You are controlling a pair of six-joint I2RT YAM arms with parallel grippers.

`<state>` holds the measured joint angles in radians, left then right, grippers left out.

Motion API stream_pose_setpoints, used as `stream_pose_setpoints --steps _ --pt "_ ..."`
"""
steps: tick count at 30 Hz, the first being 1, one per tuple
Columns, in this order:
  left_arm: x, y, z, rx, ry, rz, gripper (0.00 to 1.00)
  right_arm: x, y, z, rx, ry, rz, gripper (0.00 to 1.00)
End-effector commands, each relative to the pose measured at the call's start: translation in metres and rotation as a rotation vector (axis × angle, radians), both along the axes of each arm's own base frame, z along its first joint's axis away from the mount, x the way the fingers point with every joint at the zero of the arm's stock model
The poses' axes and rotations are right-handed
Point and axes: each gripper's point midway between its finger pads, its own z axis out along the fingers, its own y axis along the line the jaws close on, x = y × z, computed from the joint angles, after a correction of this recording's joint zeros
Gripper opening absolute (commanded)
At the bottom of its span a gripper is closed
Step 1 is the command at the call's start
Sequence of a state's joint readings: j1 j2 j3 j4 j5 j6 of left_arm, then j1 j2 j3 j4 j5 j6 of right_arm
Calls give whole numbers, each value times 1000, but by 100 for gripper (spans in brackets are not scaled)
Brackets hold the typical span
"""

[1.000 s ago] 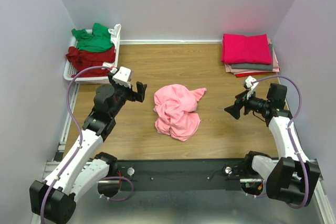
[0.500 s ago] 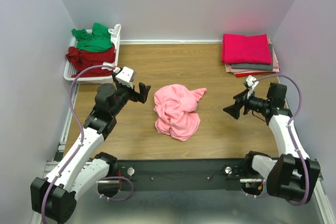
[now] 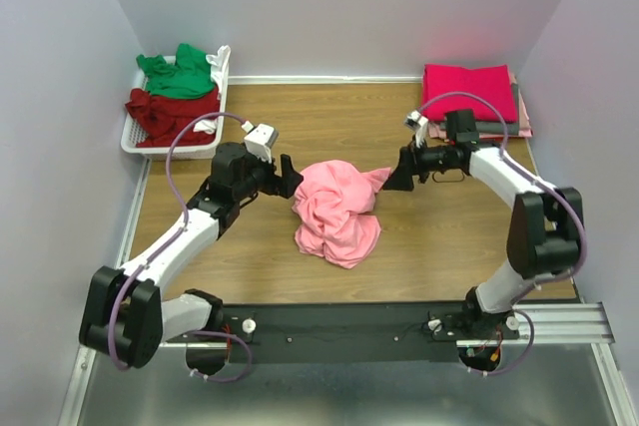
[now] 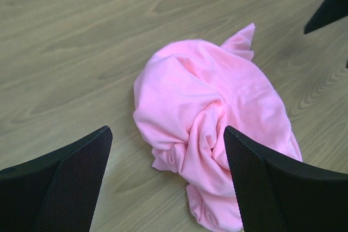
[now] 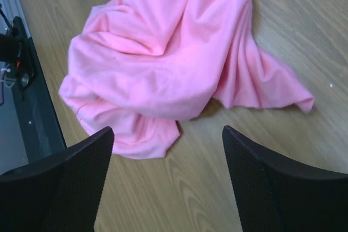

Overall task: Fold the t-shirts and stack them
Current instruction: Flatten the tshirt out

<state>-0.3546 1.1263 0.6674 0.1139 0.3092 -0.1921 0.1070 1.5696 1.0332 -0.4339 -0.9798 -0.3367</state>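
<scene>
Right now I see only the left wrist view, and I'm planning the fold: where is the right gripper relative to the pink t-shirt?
Observer: The right gripper is open beside the pointed flap of the pink t-shirt, on the shirt's right side, holding nothing.
Operator: Is there a stack to add it to?
Observer: Yes, a folded stack sits in the far right corner, a magenta t-shirt on top.
Operator: Any shirts waiting?
Observer: A green t-shirt and a dark red t-shirt lie crumpled in the white basket at the far left.
</scene>
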Motion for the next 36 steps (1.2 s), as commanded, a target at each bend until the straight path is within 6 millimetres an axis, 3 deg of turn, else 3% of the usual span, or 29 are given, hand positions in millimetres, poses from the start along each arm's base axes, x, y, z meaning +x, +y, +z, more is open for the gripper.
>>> stream_pose_setpoints --steps 1,4,9,12,16,18,21,26,27,28,29,33,34,36 --pt "4 -10 -18 -91 163 28 89 21 19 -28 -60 189 -62 84" --pt "8 -5 -36 -101 243 105 88 29 33 -42 -123 195 -61 76" --pt "9 -12 -58 -132 329 116 85 21 53 -71 -170 263 -16 59" --pt "16 -12 -74 -122 373 153 83 19 59 -72 -179 259 -4 51" --pt "22 -15 -97 -85 422 180 81 23 60 -70 -183 255 -15 29" --pt "24 -20 -101 -78 430 166 77 24 62 -66 -176 252 -14 22" --pt "25 -31 -109 -74 455 117 61 28 64 -61 -175 248 -5 4" --pt "25 -43 -89 -103 409 52 20 37 63 -44 -192 190 3 0" --pt "24 -45 -79 -114 387 34 0 37 60 -37 -209 164 11 0" --pt "23 -46 -74 -117 374 24 0 43 60 -23 -212 117 22 0" --pt "19 -48 -70 -127 363 0 0 35 56 -18 -232 126 48 0" --pt "7 -54 -25 -161 218 -108 0 36 48 30 -251 -81 118 1" --pt "4 -52 1 -172 140 -122 0 34 45 49 -253 -148 116 1" --pt "-1 -51 29 -189 59 -145 0 31 40 72 -267 -235 121 0"
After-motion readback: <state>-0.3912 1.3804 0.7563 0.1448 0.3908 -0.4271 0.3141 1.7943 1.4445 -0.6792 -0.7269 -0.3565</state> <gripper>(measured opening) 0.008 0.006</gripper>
